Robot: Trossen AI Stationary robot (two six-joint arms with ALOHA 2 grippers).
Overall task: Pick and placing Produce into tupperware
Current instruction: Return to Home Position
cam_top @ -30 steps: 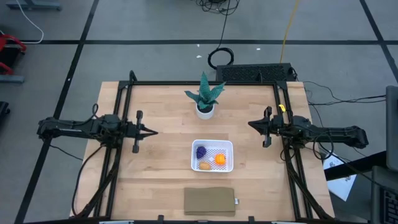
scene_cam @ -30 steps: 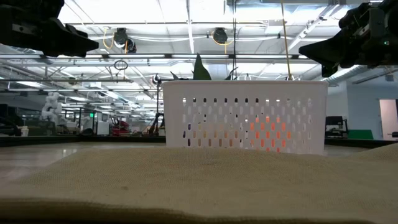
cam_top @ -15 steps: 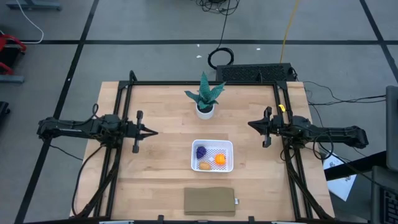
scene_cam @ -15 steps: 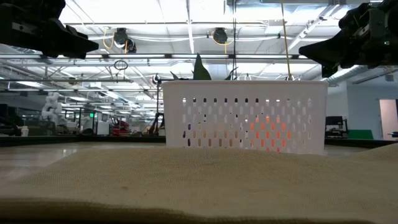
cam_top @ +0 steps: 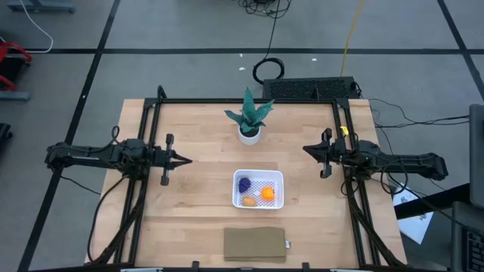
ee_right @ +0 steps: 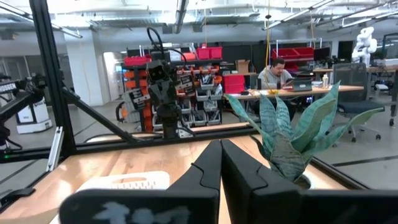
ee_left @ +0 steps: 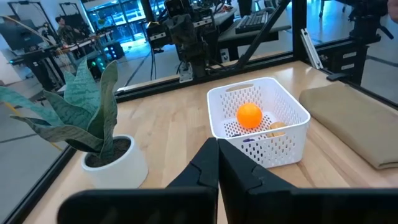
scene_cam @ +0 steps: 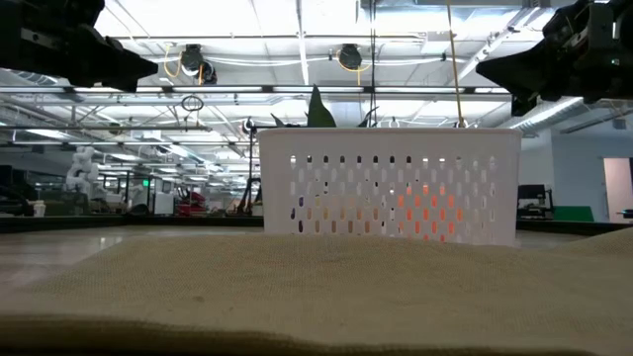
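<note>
The white tupperware [cam_top: 258, 189] sits on the wooden table [cam_top: 197, 219] a little toward the right of centre, between the potted plant [cam_top: 249, 117] at the far side and the flat tan pad [cam_top: 255, 244] at the near edge, apart from both. All three produce pieces lie inside it on the dotted bottom: the dark purple lump [cam_top: 244, 183] in the far left corner, the bright orange ball [cam_top: 267, 193] toward the right wall, and the small tan-orange piece [cam_top: 249, 202] in the near left corner, just beside the purple one. Seen level from the table top, the container's slotted wall rises behind the pad, an orange glow shows through the slots, and the plant's leaf tips stand above the rim. The left arm [cam_top: 113, 155] reaches in level from the left edge of the table, and the left jaws are pressed together with nothing between them, pointing inward and well apart from the container. The right arm [cam_top: 378, 160] mirrors it from the right edge, and the right jaws are likewise closed tight and empty, raised above the table and well clear of the container and the plant. Past the right jaws, in the room beyond the table, a person [ee_right: 278, 74] sits at a desk
</note>
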